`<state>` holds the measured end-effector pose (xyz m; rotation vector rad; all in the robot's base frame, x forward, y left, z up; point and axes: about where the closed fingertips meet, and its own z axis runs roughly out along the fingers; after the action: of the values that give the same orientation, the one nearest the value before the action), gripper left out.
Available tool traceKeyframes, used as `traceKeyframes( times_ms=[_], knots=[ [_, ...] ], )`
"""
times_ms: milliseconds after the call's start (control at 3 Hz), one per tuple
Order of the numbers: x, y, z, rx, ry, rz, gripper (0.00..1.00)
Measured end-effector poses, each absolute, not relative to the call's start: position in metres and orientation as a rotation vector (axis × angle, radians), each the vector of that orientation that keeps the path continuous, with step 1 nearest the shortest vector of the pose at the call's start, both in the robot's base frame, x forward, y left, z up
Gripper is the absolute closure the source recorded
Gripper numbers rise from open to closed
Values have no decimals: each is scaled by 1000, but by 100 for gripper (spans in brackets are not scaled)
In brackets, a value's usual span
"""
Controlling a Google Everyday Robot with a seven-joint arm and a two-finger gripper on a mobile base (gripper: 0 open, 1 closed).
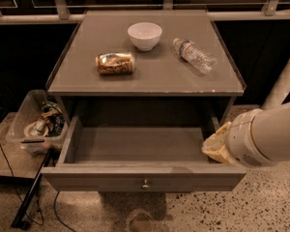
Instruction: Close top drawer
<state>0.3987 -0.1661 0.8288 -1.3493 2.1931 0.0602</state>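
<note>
The top drawer (135,146) of the grey cabinet stands pulled far out and is empty inside. Its flat front panel (101,179) carries a small round metal knob (145,184) at its centre. My gripper (216,148) is at the drawer's right end, its cream-coloured fingers lying over the right side wall just behind the front panel. The white arm (266,135) reaches in from the right.
On the cabinet top (154,71) lie a white bowl (144,35), a can on its side (115,63) and a plastic bottle on its side (194,55). A clear bin of clutter (36,122) stands on the floor to the left. Cables (36,207) run there.
</note>
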Motion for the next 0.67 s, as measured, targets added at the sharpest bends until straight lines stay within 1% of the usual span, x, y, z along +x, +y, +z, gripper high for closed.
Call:
traceKeyframes(
  times_ms=[333, 667],
  knots=[
    [392, -163, 828, -1361, 2187, 76, 100],
    [378, -147, 811, -1399, 2191, 118, 100]
  ],
)
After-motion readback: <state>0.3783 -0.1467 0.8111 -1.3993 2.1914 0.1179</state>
